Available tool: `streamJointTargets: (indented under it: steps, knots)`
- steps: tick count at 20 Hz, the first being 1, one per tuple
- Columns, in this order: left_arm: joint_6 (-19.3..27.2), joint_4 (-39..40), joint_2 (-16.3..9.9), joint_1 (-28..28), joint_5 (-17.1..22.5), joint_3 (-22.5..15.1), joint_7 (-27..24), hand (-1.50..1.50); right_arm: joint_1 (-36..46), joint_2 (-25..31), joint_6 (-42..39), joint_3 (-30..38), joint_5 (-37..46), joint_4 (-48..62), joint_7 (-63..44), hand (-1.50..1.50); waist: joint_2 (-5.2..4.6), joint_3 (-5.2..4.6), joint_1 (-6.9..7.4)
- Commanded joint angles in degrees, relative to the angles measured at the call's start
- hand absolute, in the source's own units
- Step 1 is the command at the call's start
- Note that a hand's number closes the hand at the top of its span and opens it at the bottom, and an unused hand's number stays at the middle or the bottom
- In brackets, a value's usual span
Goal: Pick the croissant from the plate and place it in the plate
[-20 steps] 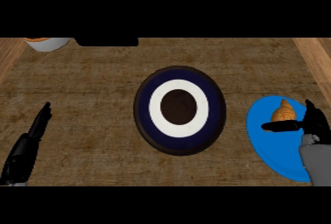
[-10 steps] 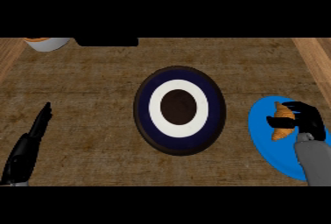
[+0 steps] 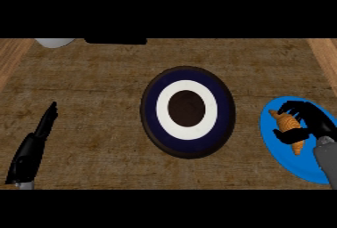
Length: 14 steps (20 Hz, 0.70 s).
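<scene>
The right hand (image 3: 309, 122) sits over the blue plate (image 3: 280, 149) at the right edge of the counter, its fingers and thumb curled round the croissant (image 3: 290, 132). The croissant lies on that plate, directly under the hand, with its long axis running from upper left to lower right, the lower tip poking out past the thumb. Whether it has left the plate's surface cannot be told. The dark plate with the white ring (image 3: 188, 111) lies well to the left of the hand, in the middle of the counter, so the carry looks like a plain leftward move for this nearer hand. The left hand (image 3: 34, 144) rests open at the far left edge, fingers straight.
</scene>
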<state>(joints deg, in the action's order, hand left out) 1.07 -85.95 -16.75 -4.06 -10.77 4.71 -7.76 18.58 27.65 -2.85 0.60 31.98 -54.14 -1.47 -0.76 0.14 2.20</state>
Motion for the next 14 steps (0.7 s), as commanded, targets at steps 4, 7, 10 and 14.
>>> streamJointTargets:
  steps: [4,7,10,14]
  knots:
    - [1.41,1.70,1.17,1.58,-1.34,-0.21,-0.12,0.00,4.37,5.11,8.82,2.88,2.82,16.91,24.73,1.50,-0.02,0.10,-0.45]
    - [0.08,-4.04,1.20,-1.08,-0.33,-0.62,3.30,0.00,7.68,5.21,12.82,5.58,2.11,19.87,27.39,1.50,0.44,0.04,-0.62]
    - [-0.63,-1.87,-1.01,-0.21,-0.26,1.44,1.61,0.00,11.50,6.11,15.62,9.16,-0.11,21.81,30.32,1.50,0.36,0.03,-0.59]
    - [-0.82,0.21,-0.99,-1.37,0.88,3.25,-0.85,0.00,6.85,6.40,16.30,12.81,-5.70,13.56,38.09,1.50,0.87,-0.11,-2.32]
